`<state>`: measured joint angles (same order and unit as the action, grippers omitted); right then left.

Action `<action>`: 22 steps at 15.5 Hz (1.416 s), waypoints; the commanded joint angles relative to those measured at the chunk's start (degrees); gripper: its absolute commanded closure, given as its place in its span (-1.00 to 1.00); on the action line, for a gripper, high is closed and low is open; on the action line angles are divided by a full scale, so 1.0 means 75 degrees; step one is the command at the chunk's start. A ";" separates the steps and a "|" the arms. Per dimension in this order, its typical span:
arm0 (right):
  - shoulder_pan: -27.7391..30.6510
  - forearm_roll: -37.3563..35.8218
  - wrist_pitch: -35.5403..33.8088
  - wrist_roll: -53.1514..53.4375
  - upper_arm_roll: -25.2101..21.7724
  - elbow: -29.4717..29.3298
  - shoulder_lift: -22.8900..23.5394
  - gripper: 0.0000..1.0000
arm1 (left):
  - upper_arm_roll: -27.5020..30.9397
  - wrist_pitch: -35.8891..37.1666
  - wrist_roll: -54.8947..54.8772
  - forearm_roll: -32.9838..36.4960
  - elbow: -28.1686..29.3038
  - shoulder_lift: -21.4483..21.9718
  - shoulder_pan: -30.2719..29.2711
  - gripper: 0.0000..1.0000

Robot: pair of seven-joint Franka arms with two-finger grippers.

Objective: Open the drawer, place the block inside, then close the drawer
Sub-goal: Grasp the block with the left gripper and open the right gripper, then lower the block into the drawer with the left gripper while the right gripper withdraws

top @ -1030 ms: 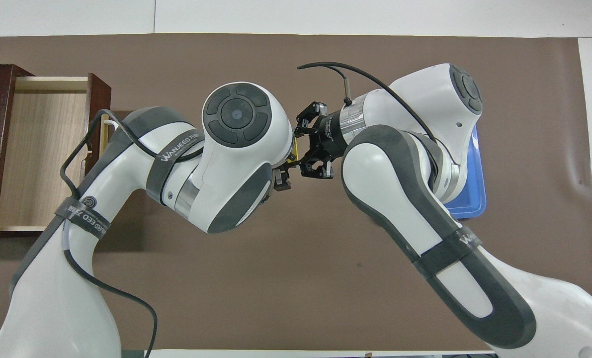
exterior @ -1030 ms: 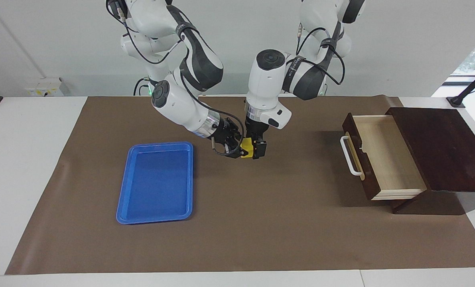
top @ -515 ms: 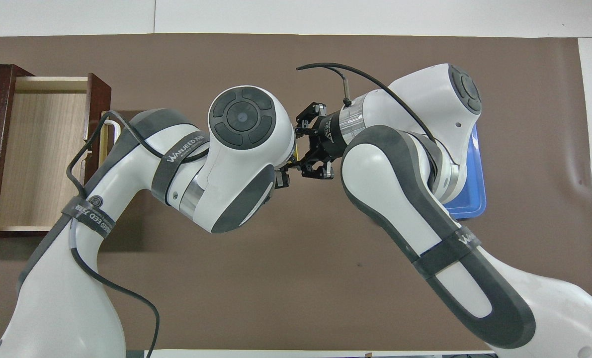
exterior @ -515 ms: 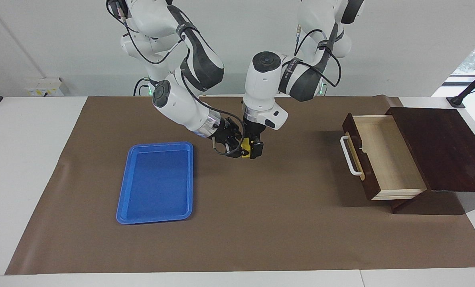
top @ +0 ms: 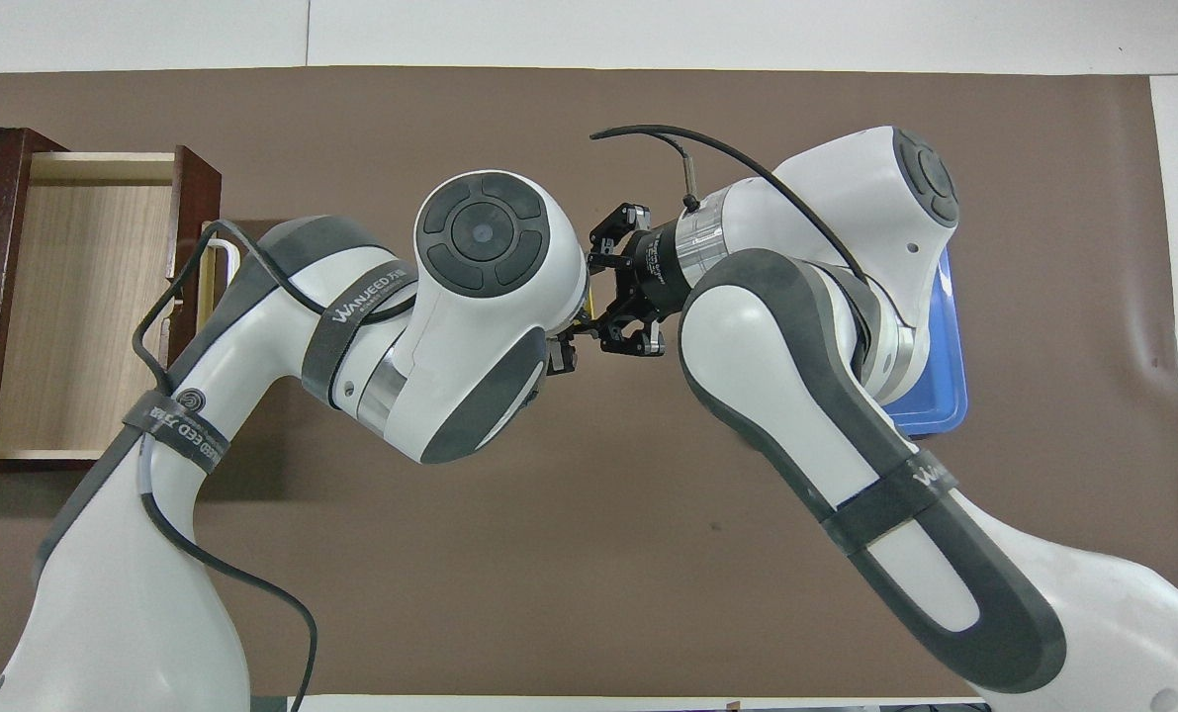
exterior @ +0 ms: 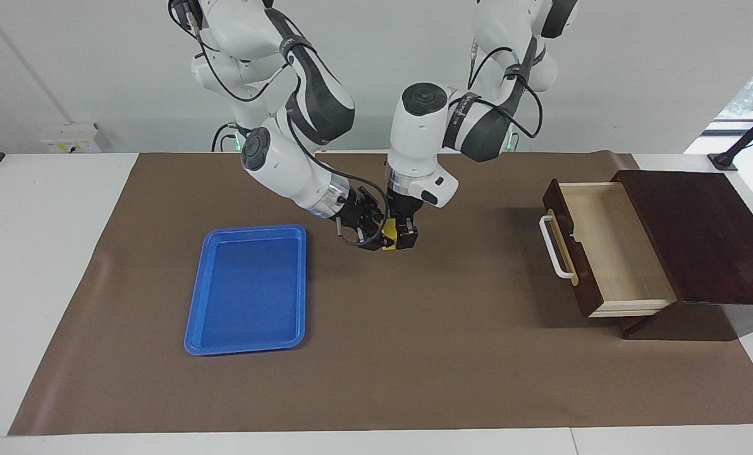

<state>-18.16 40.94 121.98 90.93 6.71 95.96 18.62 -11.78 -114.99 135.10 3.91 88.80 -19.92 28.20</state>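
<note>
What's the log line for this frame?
phase: handover | block: held over mat, left gripper jaws shut on it, right gripper alongside | drawer: open, no block inside

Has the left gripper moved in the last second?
Yes, slightly. In the facing view the left gripper with the block has shifted toward the blue tray, away from the open drawer, and sits against the right gripper.

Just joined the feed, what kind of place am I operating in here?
Most likely a robotics lab bench, not a home: a brown mat covers a white table against a bare wall, set with staged props only, a wooden drawer pulled open and a blue tray.
</note>
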 commanded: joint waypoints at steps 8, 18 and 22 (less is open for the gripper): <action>0.0533 -0.0464 -0.0185 0.0100 -0.0086 -0.0115 -0.0115 -1.00 | 0.0094 0.2393 -0.3230 -0.0542 -0.0204 0.1669 -0.2080 1.00; 0.2104 -0.3031 -0.2821 -0.5649 -0.0133 -0.0127 -0.0888 -1.00 | 0.0118 0.0571 -0.7618 -0.0603 0.2463 0.2713 -0.5307 1.00; 0.2643 -0.3968 -0.3442 -0.8203 -0.0121 -0.0127 -0.1251 -1.00 | 0.0118 -0.0358 -0.7841 -0.0591 0.3276 0.2540 -0.5646 1.00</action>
<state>-0.66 14.69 98.18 38.61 5.19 94.48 11.44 -10.27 -114.34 77.99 0.36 108.60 -2.93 -11.83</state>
